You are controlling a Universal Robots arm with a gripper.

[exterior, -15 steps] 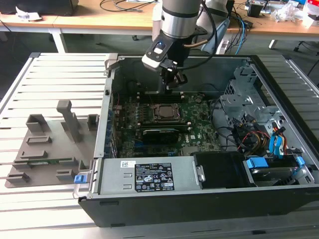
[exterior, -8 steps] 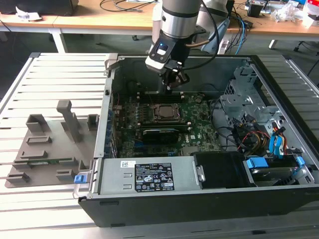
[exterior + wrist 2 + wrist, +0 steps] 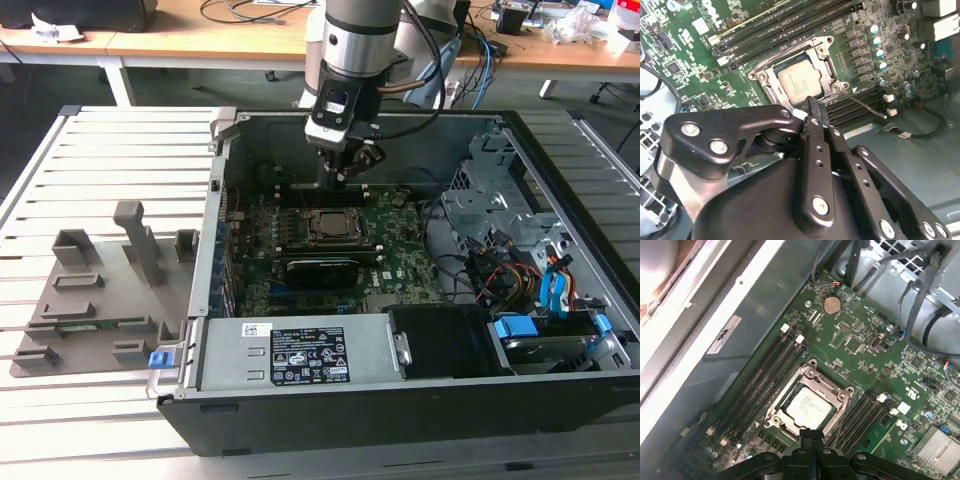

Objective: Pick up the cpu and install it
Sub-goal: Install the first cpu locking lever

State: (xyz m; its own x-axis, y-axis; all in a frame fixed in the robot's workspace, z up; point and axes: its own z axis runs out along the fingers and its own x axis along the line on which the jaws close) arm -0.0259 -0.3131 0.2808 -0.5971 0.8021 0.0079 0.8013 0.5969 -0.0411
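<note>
With the cpu (image 3: 810,407) seated flat in its socket (image 3: 840,395), the shut, empty jaws, at its 12 o'clock in the exterior view, should avoid nudging it.

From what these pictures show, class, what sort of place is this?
Probably a robotics or electronics workshop: an opened black computer case lies on a slatted white metal table, a grey plastic fixture plate beside it, and cable-strewn wooden benches behind.

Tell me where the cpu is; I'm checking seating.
In both wrist views, the cpu sits inside the socket's metal frame on the motherboard, beyond the end effector.
</note>
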